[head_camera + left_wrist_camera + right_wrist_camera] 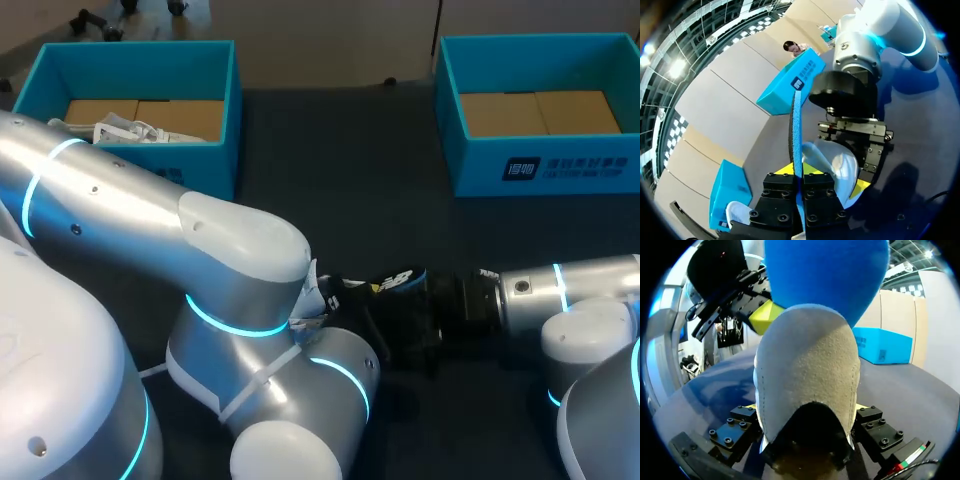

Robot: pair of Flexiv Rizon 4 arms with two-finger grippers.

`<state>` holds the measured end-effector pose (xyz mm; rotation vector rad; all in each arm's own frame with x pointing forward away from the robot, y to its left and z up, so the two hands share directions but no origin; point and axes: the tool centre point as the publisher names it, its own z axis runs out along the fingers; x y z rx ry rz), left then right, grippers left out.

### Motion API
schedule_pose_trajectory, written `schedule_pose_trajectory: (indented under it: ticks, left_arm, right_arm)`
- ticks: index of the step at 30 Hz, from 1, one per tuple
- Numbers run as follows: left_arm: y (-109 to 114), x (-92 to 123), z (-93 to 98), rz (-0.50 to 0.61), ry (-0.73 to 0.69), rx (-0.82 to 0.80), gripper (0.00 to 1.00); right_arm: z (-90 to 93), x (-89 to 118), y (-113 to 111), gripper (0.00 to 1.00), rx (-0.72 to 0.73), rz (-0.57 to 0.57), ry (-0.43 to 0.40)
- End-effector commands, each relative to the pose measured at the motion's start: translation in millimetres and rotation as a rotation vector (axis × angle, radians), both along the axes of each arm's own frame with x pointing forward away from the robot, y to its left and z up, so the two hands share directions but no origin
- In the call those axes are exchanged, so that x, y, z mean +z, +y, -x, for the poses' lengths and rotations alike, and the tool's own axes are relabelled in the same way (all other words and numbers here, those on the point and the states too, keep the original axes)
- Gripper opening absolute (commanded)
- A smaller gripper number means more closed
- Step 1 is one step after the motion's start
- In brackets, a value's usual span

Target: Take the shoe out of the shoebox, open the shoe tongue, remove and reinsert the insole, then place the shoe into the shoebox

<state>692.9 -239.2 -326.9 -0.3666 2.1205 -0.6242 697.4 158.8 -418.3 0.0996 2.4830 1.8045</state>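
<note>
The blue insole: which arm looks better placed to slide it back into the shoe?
Probably left. The left gripper is shut on the blue insole, held edge-on close to the shoe. The right gripper is shut on the shoe at its heel, so it best steadies it.

Plain dark navy worktop (340, 170) fills about a third of my head view, matte and evenly lit. Soft shadows lie on it near the front. From both my wrists it reads dark blue, with a faint sheen from overhead light.
</note>
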Motion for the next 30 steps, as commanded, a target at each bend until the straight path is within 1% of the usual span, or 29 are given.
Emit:
schedule_pose_trajectory:
  ticks: [1,6,14,24,30]
  left_arm:
    - [4.7,13.1,-3.7,0.003,0.022,-0.009,0.00]
    - [-0.6,18.7,-5.9,0.003,0.045,0.010,0.00]
    - [-8.3,34.4,-9.4,0.021,0.145,0.024,0.00]
    - [-21.4,49.4,-13.5,0.035,0.311,0.033,0.00]
    - [-21.8,63.0,-12.4,0.063,0.401,0.011,0.00]
  right_arm:
    - [0.5,0.8,1.5,0.00,0.000,0.005,0.001]
    - [0.5,0.8,1.5,0.00,0.000,0.005,0.001]
    - [0.5,0.8,1.5,0.00,0.000,0.005,0.001]
    - [0.5,0.8,1.5,0.00,0.000,0.005,0.001]
    - [0.5,0.8,1.5,0.00,0.000,0.005,0.001]
